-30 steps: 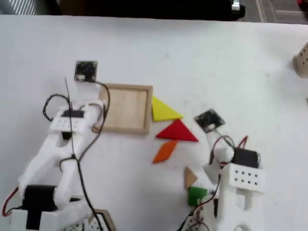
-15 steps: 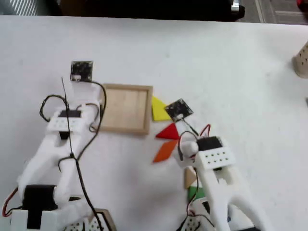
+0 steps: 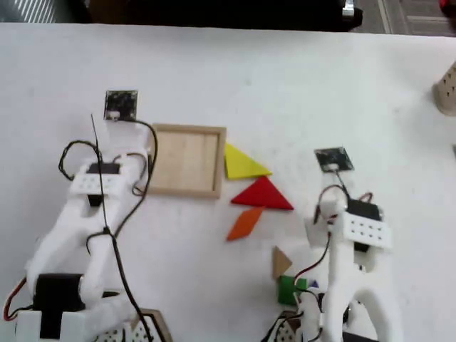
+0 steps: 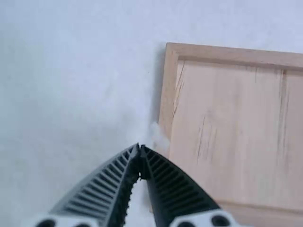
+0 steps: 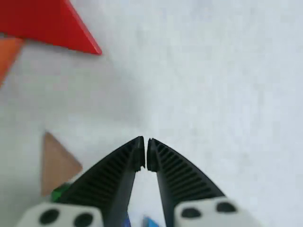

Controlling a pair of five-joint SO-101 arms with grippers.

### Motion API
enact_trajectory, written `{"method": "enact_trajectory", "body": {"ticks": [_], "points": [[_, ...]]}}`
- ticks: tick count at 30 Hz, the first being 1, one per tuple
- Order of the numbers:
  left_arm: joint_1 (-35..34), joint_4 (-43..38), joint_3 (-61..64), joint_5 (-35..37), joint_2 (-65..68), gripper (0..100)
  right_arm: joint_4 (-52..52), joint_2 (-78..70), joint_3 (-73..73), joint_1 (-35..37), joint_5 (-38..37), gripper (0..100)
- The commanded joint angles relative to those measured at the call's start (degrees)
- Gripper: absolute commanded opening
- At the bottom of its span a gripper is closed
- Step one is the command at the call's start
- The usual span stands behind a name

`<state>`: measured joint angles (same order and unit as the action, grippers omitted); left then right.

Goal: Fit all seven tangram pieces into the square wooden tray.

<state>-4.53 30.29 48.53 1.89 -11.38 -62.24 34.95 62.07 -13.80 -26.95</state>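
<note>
The square wooden tray (image 3: 187, 130) lies left of centre with nothing inside it. Right of it are a yellow triangle (image 3: 242, 164), a red triangle (image 3: 262, 194) and an orange parallelogram (image 3: 244, 222). Nearer the front lie a tan triangle (image 3: 280, 262) and a green piece (image 3: 290, 288). My left gripper (image 4: 139, 152) is shut and empty, its tips beside the tray's rim (image 4: 168, 94). My right gripper (image 5: 145, 144) is shut and empty over bare table. The red triangle (image 5: 47, 23), orange piece (image 5: 7, 56) and tan triangle (image 5: 54, 163) lie off to one side of it.
The left arm (image 3: 107, 178) with its looping cables stands at the tray's left edge. The right arm (image 3: 356, 231) is right of the loose pieces. A tan pegged object (image 3: 447, 89) sits at the far right edge. The far half of the white table is open.
The right arm swung left over the red triangle, then came back to the right of the pieces. The left arm shifted slightly. No piece moved.
</note>
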Motion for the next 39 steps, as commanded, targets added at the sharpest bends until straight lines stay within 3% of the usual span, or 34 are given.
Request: {"method": "enact_trajectory", "body": {"ticks": [1,10,20,29,39], "points": [[0.13,-0.35,-1.58,-0.35,-2.59,3,-0.84,2.33,0.62,-7.25,-2.99,1.7],[3.56,1.32,0.0,-4.4,-2.51,17,-1.01,2.07,7.21,-8.31,-2.99,1.7],[5.76,-5.8,-1.58,-4.92,3.56,4,-1.01,2.42,6.86,-8.22,4.57,1.7],[3.38,8.79,-18.46,-4.92,16.84,3,-1.01,2.59,6.86,-6.11,5.27,1.7],[3.82,9.93,-18.99,-6.24,17.19,3,-1.1,2.59,6.77,-6.29,4.57,1.7]]}}
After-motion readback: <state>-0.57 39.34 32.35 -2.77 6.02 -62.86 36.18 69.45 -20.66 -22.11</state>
